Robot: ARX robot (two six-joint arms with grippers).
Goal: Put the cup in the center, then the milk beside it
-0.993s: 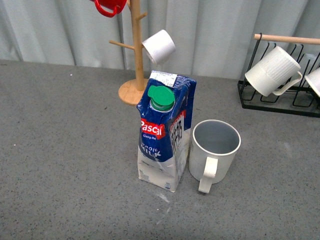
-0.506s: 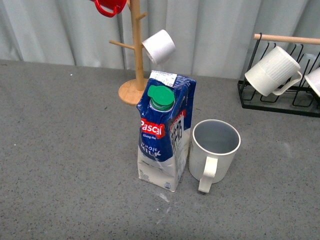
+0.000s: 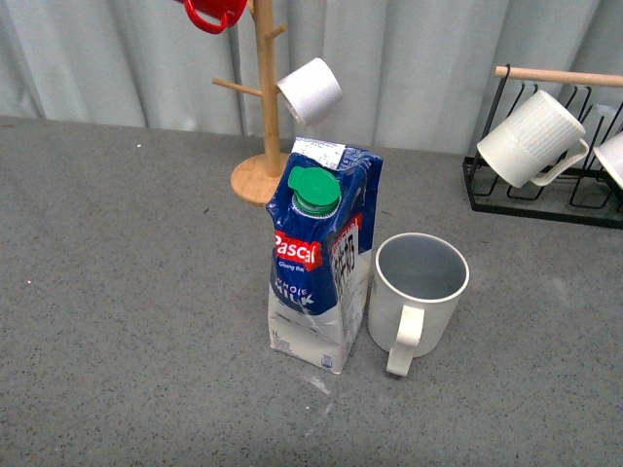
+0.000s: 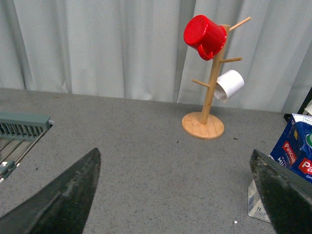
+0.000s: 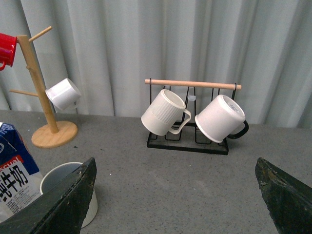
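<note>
The left end effector [image 4: 175,195] is spread wide with nothing between its fingers, and the right end effector [image 5: 178,195] is likewise wide apart and empty, both above the grey bench [image 3: 127,292]. In the front view, the milk [image 3: 321,258] stands upright at frame centre. The cup [image 3: 417,297] stands just right of it, handle toward the lower edge.

Grey tabletop [image 3: 117,272] (speckled), pale curtain [image 3: 127,58].
</note>
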